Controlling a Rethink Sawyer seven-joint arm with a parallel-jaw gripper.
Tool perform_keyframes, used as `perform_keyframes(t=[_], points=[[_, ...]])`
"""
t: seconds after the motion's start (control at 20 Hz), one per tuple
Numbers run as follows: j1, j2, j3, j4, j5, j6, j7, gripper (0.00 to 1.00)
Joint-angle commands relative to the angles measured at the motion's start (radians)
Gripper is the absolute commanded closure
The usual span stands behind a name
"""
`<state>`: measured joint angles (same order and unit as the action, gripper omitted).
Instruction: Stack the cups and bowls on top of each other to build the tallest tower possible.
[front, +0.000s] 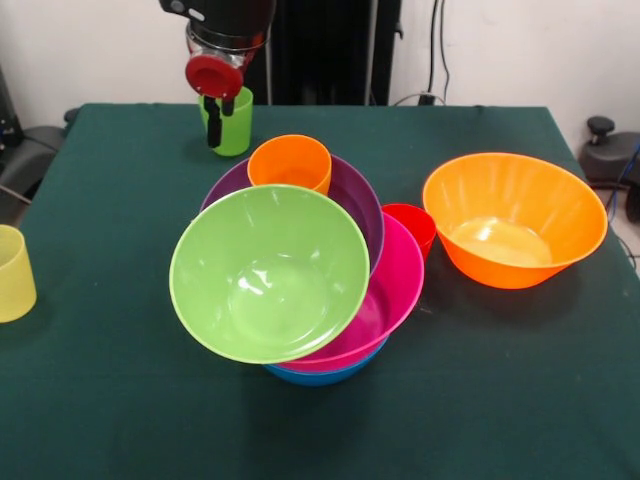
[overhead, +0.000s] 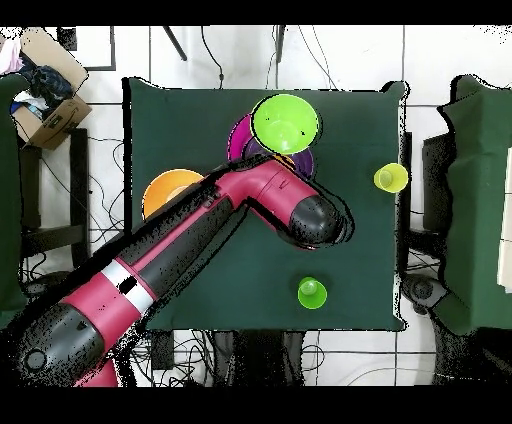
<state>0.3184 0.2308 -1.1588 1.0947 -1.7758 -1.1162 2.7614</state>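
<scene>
The tower stands mid-table: a blue bowl (front: 325, 376) at the bottom, then a pink bowl (front: 398, 290) and a purple bowl (front: 357, 196). An orange cup (front: 290, 163) sits in the purple bowl. A lime green bowl (front: 270, 272) leans tilted on top and also shows from above (overhead: 285, 120). A red cup (front: 413, 225) stands just behind the pink bowl. An orange bowl (front: 515, 215) sits alone to the right. A green cup (front: 236, 128) stands upright at the far side, and my gripper (front: 220, 120) hangs in front of it, above the table. At the left edge is a pale yellow cup (front: 12, 272).
In the overhead view the red arm (overhead: 200, 250) crosses the table and covers part of the tower and of the orange bowl (overhead: 165, 190). There the green cup (overhead: 312, 293) and the yellow cup (overhead: 390, 178) stand apart from the arm. A cardboard box (overhead: 50, 110) sits off the table.
</scene>
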Motion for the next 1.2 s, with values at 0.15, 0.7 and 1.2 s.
perform_keyframes(t=[0.15, 0.7, 1.2], points=[[0.003, 0.019, 0.199, 0.024, -0.020, 0.085, -0.329, 0.00], [0.007, 0.003, 0.205, 0.069, -0.034, 0.070, -0.382, 0.00], [-0.005, -0.038, 0.282, 0.113, 0.076, 0.134, -0.354, 0.00]])
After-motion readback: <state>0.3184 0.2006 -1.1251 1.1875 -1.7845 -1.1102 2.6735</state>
